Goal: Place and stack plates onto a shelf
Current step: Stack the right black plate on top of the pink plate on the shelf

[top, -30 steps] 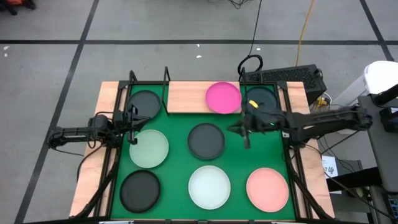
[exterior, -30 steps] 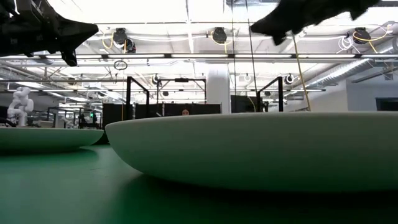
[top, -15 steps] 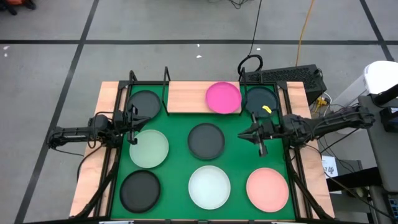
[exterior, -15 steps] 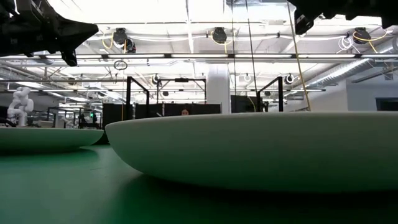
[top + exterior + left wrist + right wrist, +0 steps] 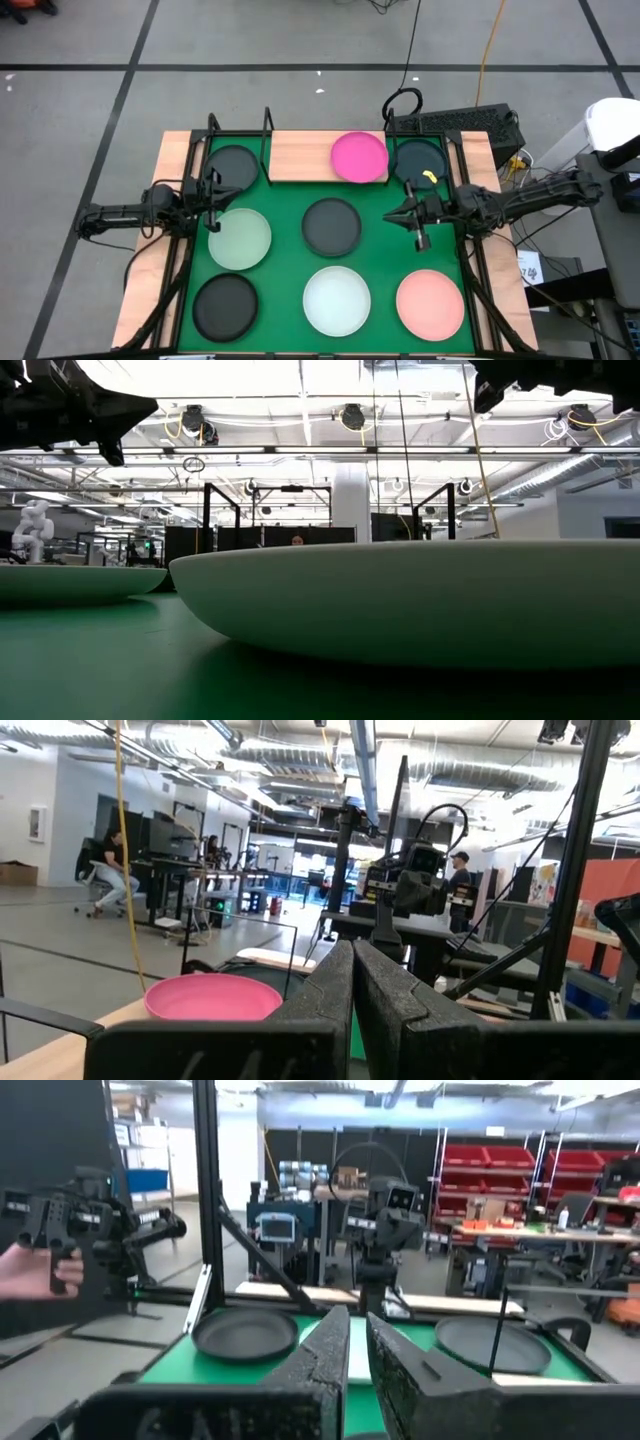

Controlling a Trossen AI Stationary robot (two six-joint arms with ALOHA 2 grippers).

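Note:
The wooden shelf point(image 5: 300, 155) stands at the mat's far edge with the magenta plate point(image 5: 359, 157) lying on its right half; the left wrist view also shows that plate point(image 5: 213, 997). Dark plates rest at the far left point(image 5: 232, 165), far right point(image 5: 420, 160), centre point(image 5: 331, 225) and near left point(image 5: 225, 305). The pale green plate point(image 5: 240, 238), white plate point(image 5: 337, 298) and light pink plate point(image 5: 430, 303) lie flat on the mat. My left gripper point(image 5: 213, 205) is shut, above the pale green plate's far edge. My right gripper point(image 5: 413, 222) is shut, hovering right of the centre plate.
Thin black rods point(image 5: 266, 140) rise around the shelf and along the mat's sides. A keyboard-like black box point(image 5: 470, 125) and cables sit behind the right far corner. A person's hand point(image 5: 30, 1270) holds a device beyond the table's near side.
My right gripper drew back from just beside the magenta plate toward the table's right and slightly toward the near edge, uncovering the far-right dark plate, then stayed still. No plate has moved.

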